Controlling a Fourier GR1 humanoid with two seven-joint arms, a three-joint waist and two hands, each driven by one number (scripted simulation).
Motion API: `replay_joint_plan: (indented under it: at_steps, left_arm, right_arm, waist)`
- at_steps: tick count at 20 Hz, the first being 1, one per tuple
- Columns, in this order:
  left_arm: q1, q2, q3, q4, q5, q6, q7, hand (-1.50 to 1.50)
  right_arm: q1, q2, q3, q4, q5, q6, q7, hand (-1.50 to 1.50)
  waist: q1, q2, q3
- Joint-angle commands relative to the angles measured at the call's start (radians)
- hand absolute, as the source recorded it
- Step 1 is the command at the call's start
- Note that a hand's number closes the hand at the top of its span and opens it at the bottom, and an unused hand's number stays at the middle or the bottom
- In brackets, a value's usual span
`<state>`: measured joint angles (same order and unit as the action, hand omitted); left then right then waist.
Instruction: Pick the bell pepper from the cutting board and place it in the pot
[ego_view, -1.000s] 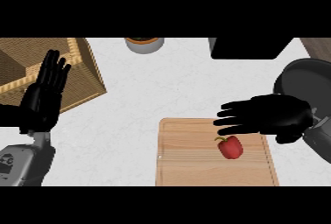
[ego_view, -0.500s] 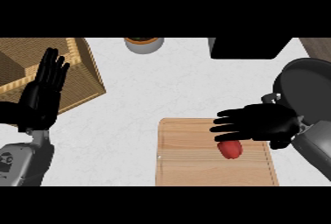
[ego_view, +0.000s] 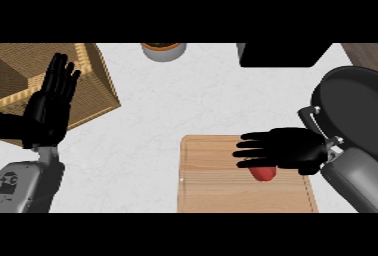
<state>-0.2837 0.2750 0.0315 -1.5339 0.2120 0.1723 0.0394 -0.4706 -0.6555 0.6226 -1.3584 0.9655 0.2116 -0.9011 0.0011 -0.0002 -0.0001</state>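
Down drops the right hand (ego_view: 284, 152) over the bell pepper (ego_view: 263, 173) on the cutting board (ego_view: 214, 185), fingers spread, grasp imminent.

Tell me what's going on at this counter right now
The robot's right hand hovers over the red bell pepper on the wooden cutting board, fingers spread and partly covering it; it hasn't closed on it yet. The dark pot it should go into sits at the right edge, beyond the board. The left hand rests open, fingers up, at the left over a woven basket.
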Motion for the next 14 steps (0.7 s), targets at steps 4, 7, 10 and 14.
replay_joint_plan:
  at_steps: [4, 7, 10, 14]
  left_arm:
    - [-0.037, 0.005, 0.039, 0.055, 0.001, -0.046, -0.009, 0.0]
    - [-0.021, -0.058, -0.011, 0.012, -0.061, 0.013, 0.001, 0.0]
    - [-0.02, -0.066, -0.005, 0.021, -0.068, 0.003, -0.004, 0.0]
    - [0.018, -0.028, 0.052, 0.008, -0.021, -0.062, -0.011, 0.0]
  right_arm:
    - [-0.022, 0.175, -0.018, 0.174, 0.141, -0.037, 0.004, -1.5]
    - [0.007, 0.177, -0.061, 0.148, 0.175, -0.025, -0.016, -1.5]
    - [-0.003, 0.209, -0.076, 0.213, 0.208, -0.051, -0.073, -1.5]
    - [0.063, 0.235, -0.071, 0.307, 0.276, -0.167, -0.09, -1.5]
  waist:
    - [0.006, 0.002, 0.0]
    - [0.002, 0.001, 0.0]
    - [0.003, 0.001, 0.0]
    - [0.005, 0.002, 0.0]
